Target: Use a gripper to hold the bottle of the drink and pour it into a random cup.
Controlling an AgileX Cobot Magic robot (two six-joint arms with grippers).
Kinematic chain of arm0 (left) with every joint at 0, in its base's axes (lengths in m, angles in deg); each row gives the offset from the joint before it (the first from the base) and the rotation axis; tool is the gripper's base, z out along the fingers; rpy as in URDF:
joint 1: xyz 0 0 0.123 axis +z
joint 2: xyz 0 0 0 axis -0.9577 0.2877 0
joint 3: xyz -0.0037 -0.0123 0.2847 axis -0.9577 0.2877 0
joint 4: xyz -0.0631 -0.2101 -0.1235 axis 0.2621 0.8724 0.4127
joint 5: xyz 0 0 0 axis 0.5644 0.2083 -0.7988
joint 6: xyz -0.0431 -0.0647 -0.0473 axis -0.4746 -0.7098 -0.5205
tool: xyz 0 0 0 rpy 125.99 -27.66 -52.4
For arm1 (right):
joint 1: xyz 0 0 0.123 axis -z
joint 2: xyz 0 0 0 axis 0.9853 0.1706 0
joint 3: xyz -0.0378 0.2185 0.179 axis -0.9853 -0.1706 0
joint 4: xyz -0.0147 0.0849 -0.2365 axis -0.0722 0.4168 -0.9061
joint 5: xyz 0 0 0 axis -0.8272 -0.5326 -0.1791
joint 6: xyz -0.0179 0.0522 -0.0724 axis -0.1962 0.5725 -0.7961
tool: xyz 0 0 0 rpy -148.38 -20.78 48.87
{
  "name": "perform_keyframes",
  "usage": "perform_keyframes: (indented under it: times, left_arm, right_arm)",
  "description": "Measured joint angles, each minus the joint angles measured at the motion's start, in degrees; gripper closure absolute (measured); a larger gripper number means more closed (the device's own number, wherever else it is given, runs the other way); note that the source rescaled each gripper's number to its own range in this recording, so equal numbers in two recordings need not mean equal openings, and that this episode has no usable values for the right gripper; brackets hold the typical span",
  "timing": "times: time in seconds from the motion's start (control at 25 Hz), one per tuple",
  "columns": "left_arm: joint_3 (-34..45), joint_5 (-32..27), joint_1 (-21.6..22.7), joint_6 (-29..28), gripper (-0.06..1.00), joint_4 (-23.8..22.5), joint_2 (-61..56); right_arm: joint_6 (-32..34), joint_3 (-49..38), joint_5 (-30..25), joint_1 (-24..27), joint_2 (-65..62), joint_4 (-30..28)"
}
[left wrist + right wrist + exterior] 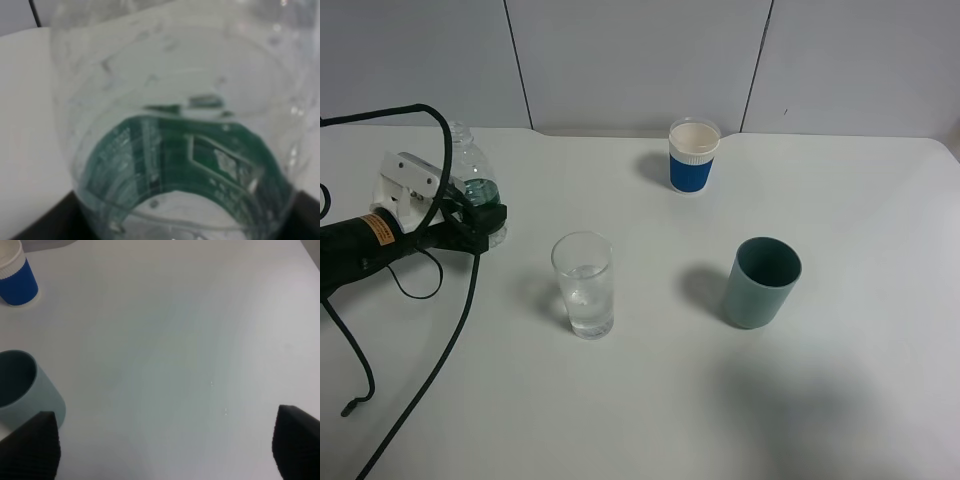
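The left pincer [485, 222] hugs the bottle [472, 180] (green label [185, 170]) near the glass [584, 285]; the right pincer [165, 445] gapes wide.

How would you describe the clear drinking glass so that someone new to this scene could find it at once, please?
Start at the white table and find the three cups standing on it. The clear glass is the one nearest the left gripper and the bottle. Unlike the teal cup and the blue cup, it is see-through.
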Motion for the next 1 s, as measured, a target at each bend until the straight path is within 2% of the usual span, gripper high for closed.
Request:
perform_keyframes:
  times: [0.12, 0.2, 0.6, 1.0]
  left_arm:
    - [0.0, 0.0, 0.0, -1.74, 0.42, 0.15, -0.18]
    - [0.0, 0.0, 0.0, -2.19, 0.37, 0.15, -0.76]
    - [5.33, 0.07, 0.0, -3.41, 0.35, 0.96, -9.65]
    - [17.71, -1.0, 0.0, -6.2, 0.34, 8.93, -23.55]
  right_arm:
    - [0.0, 0.0, 0.0, 0.0, 0.0, 0.0]
    - [0.0, 0.0, 0.0, 0.0, 0.0, 0.0]
    - [0.0, 0.0, 0.0, 0.0, 0.0, 0.0]
    - [0.0, 0.0, 0.0, 0.0, 0.0, 0.0]
